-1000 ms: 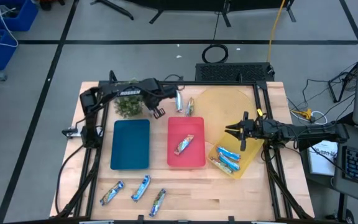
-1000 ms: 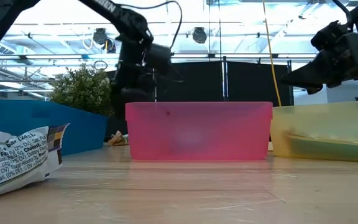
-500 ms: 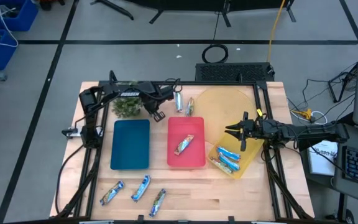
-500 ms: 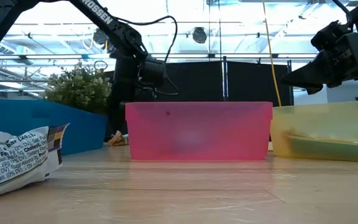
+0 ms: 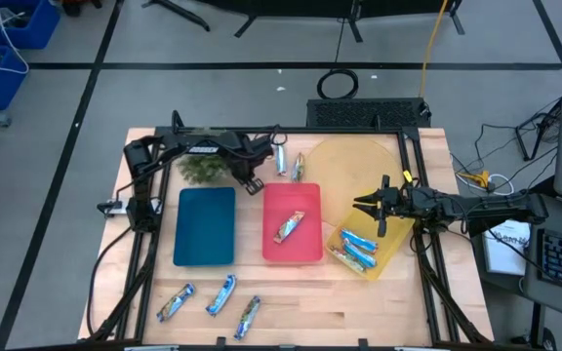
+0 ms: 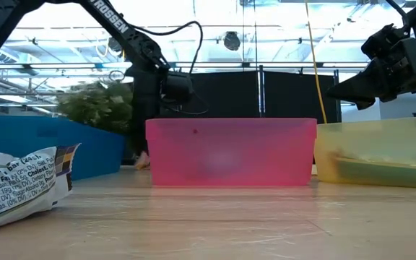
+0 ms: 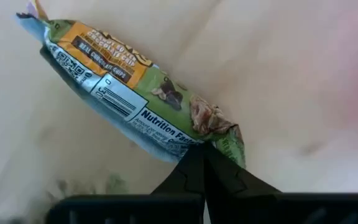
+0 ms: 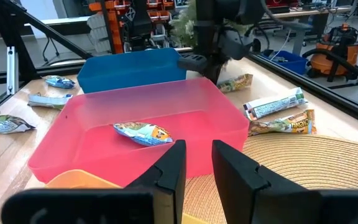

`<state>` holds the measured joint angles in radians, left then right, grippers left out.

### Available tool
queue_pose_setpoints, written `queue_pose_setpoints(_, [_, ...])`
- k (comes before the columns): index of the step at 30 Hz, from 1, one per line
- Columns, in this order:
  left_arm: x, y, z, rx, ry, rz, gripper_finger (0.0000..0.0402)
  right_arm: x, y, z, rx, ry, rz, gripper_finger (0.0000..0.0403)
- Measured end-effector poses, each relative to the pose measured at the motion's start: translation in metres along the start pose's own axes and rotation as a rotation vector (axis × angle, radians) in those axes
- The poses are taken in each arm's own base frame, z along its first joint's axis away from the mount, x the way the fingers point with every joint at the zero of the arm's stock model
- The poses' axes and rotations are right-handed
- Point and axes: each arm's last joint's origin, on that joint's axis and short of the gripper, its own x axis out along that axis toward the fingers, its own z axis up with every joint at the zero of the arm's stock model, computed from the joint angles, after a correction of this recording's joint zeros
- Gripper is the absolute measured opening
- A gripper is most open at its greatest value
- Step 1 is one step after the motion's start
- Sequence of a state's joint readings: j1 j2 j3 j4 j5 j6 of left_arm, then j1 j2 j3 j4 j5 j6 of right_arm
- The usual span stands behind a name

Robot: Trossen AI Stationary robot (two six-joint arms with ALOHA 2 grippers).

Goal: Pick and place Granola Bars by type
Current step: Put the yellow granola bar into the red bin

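My left gripper (image 5: 253, 181) is low over the table between the green plant (image 5: 201, 168) and the red tray (image 5: 292, 222), shut and empty just above a green-and-orange granola bar (image 7: 142, 106); the gripper hides that bar in the high view. Two bars (image 5: 281, 156) (image 5: 299, 167) lie by the far edge. One bar (image 5: 289, 226) lies in the red tray and several (image 5: 357, 250) in the yellow tray (image 5: 390, 244). Three bars (image 5: 176, 303) (image 5: 222, 292) (image 5: 249, 314) lie near the near edge. My right gripper (image 5: 372, 209) hangs open above the yellow tray's far end. My left gripper has its two shut fingertips just over the bar's crimped end (image 7: 227, 142), coming from above. The rest of the bar stretches away from the fingers and lies flat on the table.
The blue tray (image 5: 206, 226) lies left of the red one. A round woven mat (image 5: 359, 161) lies partly under the yellow tray. The plant stands right beside the left arm (image 5: 198, 148). Bare wood (image 5: 359, 312) shows at the near right.
My left gripper has come down toward the table beside the red tray's far left corner, its wrist sinking in the low view. The plant next to the arm now looks blurred and shaken. My right arm has kept still.
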<state>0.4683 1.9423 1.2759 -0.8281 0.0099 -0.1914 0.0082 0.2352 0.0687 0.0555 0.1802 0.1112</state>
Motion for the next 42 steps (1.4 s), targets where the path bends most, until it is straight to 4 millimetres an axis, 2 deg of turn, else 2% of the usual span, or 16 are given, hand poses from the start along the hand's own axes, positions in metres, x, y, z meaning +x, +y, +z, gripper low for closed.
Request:
queue_pose_setpoints(7, [-0.005,-0.005,0.011,0.022,-0.070,-0.115,0.0001,0.000,0.000,0.000,0.000,0.000,0.000,0.0073])
queue_pose_setpoints(14, [-0.006,-0.003,0.007,0.015,-0.027,-0.077,0.0001,0.000,0.000,0.000,0.000,0.000,-0.001,0.0073])
queue_pose_setpoints(26, [-0.007,-0.013,0.004,0.031,-0.033,-0.026,0.0002,0.000,0.000,0.000,0.000,0.000,-0.001,0.0073])
queue_pose_setpoints(30, [-0.022,-0.012,0.002,0.019,-0.071,0.010,0.0009,0.000,0.000,0.000,0.000,0.000,-0.001,0.0073])
queue_pose_setpoints(38, [-0.071,-0.010,-0.005,-0.002,-0.240,-0.001,0.0035,0.000,0.000,0.000,0.000,0.001,-0.001,0.0073])
queue_pose_setpoints(42, [-0.084,-0.010,-0.003,-0.045,-0.330,-0.041,0.0037,0.000,0.000,0.000,0.000,0.001,-0.001,0.0073])
